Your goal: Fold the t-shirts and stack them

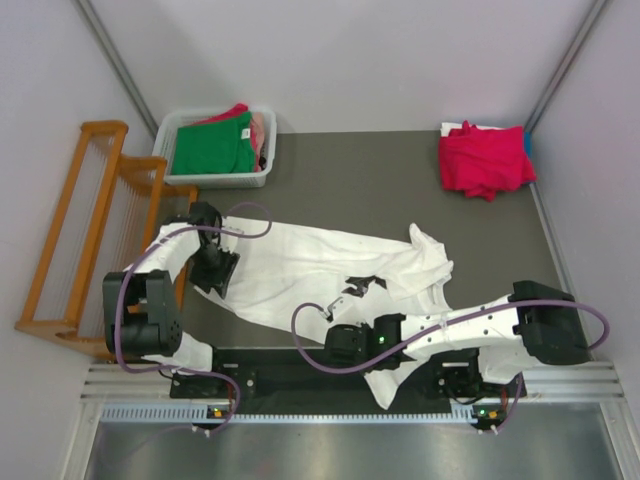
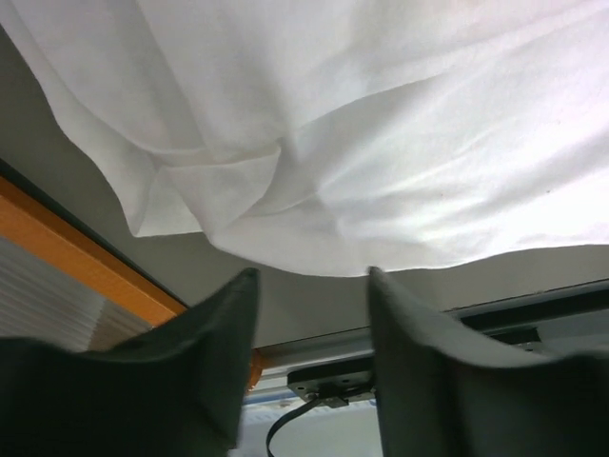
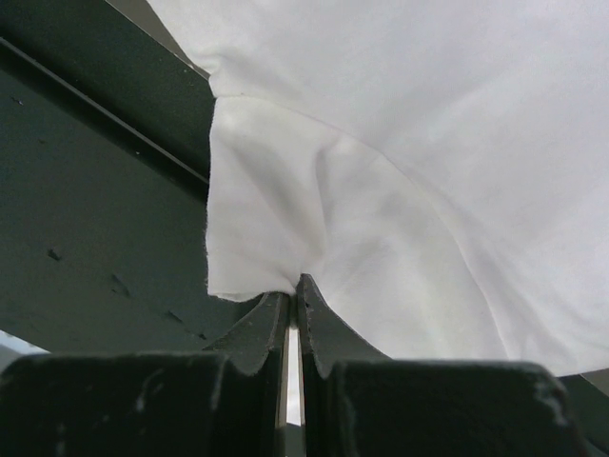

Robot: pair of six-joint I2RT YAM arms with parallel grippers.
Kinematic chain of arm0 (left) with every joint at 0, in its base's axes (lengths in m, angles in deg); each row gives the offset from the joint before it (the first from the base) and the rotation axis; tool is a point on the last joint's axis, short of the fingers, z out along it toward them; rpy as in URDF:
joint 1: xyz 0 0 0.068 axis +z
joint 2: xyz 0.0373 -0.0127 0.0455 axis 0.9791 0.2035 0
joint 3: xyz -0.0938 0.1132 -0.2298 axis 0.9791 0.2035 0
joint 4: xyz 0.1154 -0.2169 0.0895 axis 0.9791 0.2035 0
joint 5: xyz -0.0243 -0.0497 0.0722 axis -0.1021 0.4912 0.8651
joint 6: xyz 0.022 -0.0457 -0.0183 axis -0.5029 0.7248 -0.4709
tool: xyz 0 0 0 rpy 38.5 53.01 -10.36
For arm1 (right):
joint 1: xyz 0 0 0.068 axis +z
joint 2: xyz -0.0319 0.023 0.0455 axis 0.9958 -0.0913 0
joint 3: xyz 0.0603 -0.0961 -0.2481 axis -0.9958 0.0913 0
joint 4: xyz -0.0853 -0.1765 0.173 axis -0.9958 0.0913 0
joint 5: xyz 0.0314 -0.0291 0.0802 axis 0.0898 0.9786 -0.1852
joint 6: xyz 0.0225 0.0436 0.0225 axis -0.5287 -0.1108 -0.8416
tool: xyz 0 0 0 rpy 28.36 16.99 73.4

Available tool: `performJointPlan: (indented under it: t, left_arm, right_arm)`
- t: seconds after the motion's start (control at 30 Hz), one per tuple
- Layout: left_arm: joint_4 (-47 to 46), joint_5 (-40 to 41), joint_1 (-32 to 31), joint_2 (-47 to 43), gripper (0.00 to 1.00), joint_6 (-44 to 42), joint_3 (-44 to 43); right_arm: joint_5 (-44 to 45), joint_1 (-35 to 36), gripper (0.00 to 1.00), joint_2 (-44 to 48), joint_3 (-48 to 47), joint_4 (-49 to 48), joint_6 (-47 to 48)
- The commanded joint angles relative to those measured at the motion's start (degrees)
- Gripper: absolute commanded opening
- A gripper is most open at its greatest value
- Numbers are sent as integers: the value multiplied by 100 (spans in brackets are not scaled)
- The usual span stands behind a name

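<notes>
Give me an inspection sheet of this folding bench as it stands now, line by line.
Surface: grey table, partly covered by cloth.
Job's things: white shirt spread rumpled; red shirts piled far right; green shirt in white basket far left.
Clutter: nothing seen.
Grippers: left gripper open, empty, by the shirt's edge; right gripper shut on the white shirt's edge.
Cables: purple cables looped above the cloth.
Surroundings: orange rack left; pale walls.

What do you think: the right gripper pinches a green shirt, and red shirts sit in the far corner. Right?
No. The right gripper pinches the white shirt, not a green one; the right wrist view shows it. Red shirts do sit in the far corner.
</notes>
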State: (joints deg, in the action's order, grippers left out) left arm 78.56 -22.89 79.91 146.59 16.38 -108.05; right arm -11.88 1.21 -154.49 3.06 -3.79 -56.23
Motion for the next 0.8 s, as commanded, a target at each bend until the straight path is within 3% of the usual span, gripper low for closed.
performJointPlan:
  t: [0.0,0.03,0.1,0.17,0.3,0.47,0.77]
  left_arm:
    - [-211,-53,-7,-116,42,72,-4]
    - [-211,-53,-16,-168,26,54,31]
    - [-220,26,-7,-212,6,45,40]
    - [-229,79,-16,-230,2,28,58]
    - [-220,166,-16,-239,23,-7,67]
    - [-159,202,-7,-309,69,-51,40]
    - [-430,167,-7,-81,63,1,102]
  right_arm:
    - [-39,-63,0,158,-52,-79,-33]
    - [-39,-63,0,159,-52,-79,-42]
    - [-39,-63,0,141,-60,-53,-33]
    - [-31,-55,0,123,-113,-18,-24]
    - [-30,-54,0,132,-183,9,-15]
    - [-74,-55,0,106,-201,9,-24]
    - [-57,-54,0,141,-263,70,-33]
